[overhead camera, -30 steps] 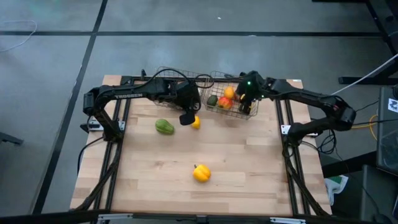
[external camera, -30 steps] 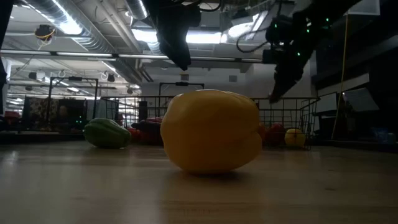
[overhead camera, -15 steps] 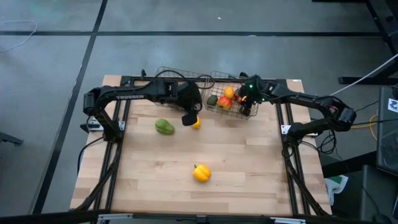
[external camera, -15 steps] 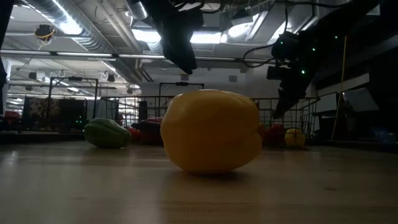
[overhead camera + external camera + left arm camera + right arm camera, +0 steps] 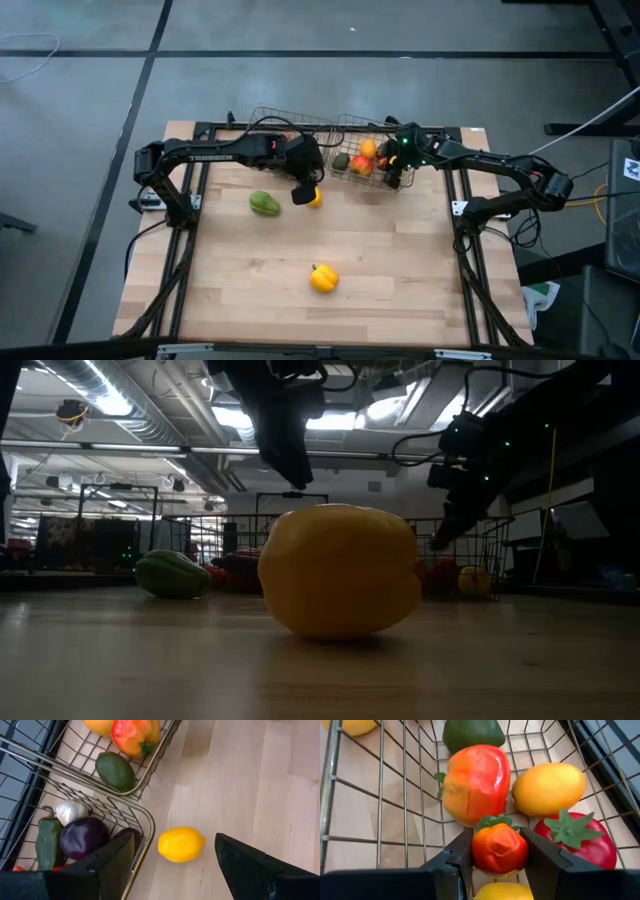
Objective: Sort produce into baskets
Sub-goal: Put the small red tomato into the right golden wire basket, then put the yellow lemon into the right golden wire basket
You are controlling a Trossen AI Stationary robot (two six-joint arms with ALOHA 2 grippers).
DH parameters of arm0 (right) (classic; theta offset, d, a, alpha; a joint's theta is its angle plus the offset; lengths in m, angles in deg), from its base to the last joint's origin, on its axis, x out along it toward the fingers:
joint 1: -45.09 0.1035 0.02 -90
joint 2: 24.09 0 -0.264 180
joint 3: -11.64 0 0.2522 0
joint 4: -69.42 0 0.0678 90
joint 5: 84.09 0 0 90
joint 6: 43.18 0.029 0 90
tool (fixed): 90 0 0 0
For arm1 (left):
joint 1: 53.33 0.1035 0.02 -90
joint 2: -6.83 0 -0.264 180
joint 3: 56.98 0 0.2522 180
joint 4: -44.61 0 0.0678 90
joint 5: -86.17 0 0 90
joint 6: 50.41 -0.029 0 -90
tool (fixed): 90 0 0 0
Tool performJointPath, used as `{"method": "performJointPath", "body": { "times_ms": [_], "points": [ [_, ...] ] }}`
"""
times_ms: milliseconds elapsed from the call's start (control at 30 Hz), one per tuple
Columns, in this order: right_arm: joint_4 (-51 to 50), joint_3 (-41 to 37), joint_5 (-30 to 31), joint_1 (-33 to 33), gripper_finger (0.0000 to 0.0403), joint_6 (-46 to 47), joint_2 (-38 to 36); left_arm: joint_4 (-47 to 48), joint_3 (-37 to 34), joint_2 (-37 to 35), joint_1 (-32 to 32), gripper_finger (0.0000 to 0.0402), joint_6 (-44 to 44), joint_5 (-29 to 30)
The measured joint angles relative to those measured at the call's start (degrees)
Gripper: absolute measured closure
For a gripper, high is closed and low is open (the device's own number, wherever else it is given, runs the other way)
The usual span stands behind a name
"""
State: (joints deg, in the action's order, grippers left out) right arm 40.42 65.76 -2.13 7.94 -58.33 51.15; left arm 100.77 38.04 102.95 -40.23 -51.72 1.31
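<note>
left gripper [image 5: 303,192]: jaws released and spread, hanging over the lemon [image 5: 181,844], which lies on the table [image 5: 400,260] just beside the corner of the left basket [image 5: 270,122]; nothing held

right gripper [image 5: 496,851]: jaws clenched, down inside the right basket [image 5: 372,182] at upper centre of the high view; a small red-orange tomato [image 5: 499,847] sits between the fingers, whether gripped or merely flanked cannot be told

right basket contents: orange-red pepper [image 5: 476,784], orange [image 5: 549,788], red tomato with green calyx [image 5: 580,840], dark green avocado [image 5: 472,734]

left basket contents: purple eggplant [image 5: 84,838], garlic [image 5: 71,811], dark green pepper [image 5: 49,842]

progress: judged mostly done, both baskets stocked

left to sort: lemon; green pepper [image 5: 264,204] at left centre; yellow pepper [image 5: 324,278] alone at lower centre, well apart from both baskets

obstructions: basket wire close beside the lemon may crowd one finger; the two arms work near each other at the baskets
</note>
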Motion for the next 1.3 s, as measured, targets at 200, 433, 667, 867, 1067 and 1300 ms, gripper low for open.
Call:
{"method": "performJointPath", "body": {
  "times_ms": [200, 433, 667, 867, 1067, 1300],
  "points": [
    [1.9, 0.0, 0.4, 0.0, 0.0265, -0.2, 0.0, -0.3, -0.3, 0.0, 0.0, 0.0128, -0.1, 0.0],
    [2.3, 0.0, 2.9, 0.0, 0.0265, 0.0, 0.0, -0.6, -0.3, 0.0, 0.0, 0.0128, -0.1, -0.1],
    [2.2, 0.0, 3.3, 0.0, 0.0245, 0.0, 0.0, -1.5, -0.3, 0.0, 0.0, 0.0128, -0.1, -0.1],
    [2.2, 0.0, 3.4, 0.0, 0.0208, 0.0, 0.0, -1.5, -0.3, 0.0, 0.0, 0.0128, -0.1, -0.1],
    [2.2, 0.0, 3.4, 0.0, 0.0199, 0.0, 0.0, -1.5, -0.3, 0.0, 0.0, 0.0128, -0.1, -0.1],
    [2.1, 0.0, 3.4, 0.0, 0.0199, -0.1, 0.0, -1.5, -0.3, 0.0, -1.4, 0.0128, 1.4, 0.0]
  ]
}}
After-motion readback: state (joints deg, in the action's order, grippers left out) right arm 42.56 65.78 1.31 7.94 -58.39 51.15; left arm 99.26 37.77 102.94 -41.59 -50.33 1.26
